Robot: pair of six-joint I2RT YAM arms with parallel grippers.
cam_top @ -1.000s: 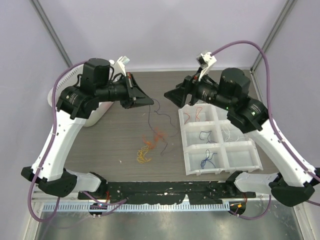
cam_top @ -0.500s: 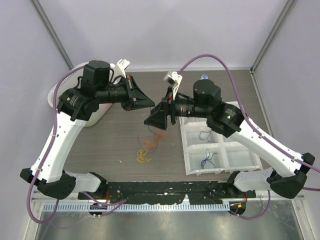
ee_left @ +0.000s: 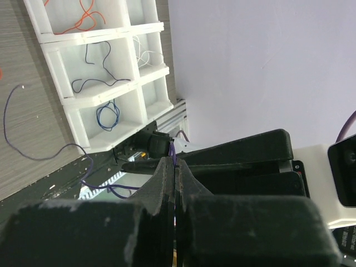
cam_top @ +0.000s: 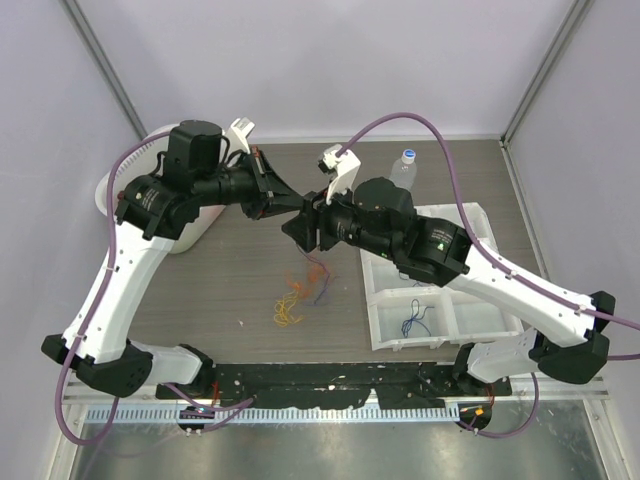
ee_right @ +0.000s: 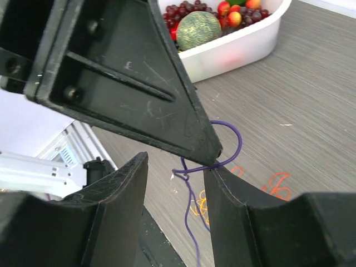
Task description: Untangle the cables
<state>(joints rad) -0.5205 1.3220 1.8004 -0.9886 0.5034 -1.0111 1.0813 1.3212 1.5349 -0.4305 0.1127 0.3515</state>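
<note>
My left gripper (cam_top: 300, 206) hangs above the table's middle, shut on a thin purple cable (ee_left: 173, 152) whose end pokes out past its tips (ee_left: 174, 164). The cable loops (ee_right: 237, 139) below those tips and trails down toward the table. My right gripper (ee_right: 177, 167) is open, one finger on each side of the hanging purple strand, just under the left gripper's finger (ee_right: 122, 72). The right-hand pad touches the loop. Loose orange cables (cam_top: 318, 268) and yellow ones (cam_top: 289, 307) lie tangled on the table below.
A white compartment tray (cam_top: 482, 214) at the right holds sorted orange (ee_left: 83, 19), blue (ee_left: 100, 55) and white (ee_left: 146, 55) cables. A plastic bottle (cam_top: 403, 168) stands behind it. A white bin of fruit (ee_right: 222, 33) sits at the left.
My right arm has swung left from above the tray to the left gripper's tip, and its jaws have narrowed around the purple cable. The left gripper has stayed shut in place.
</note>
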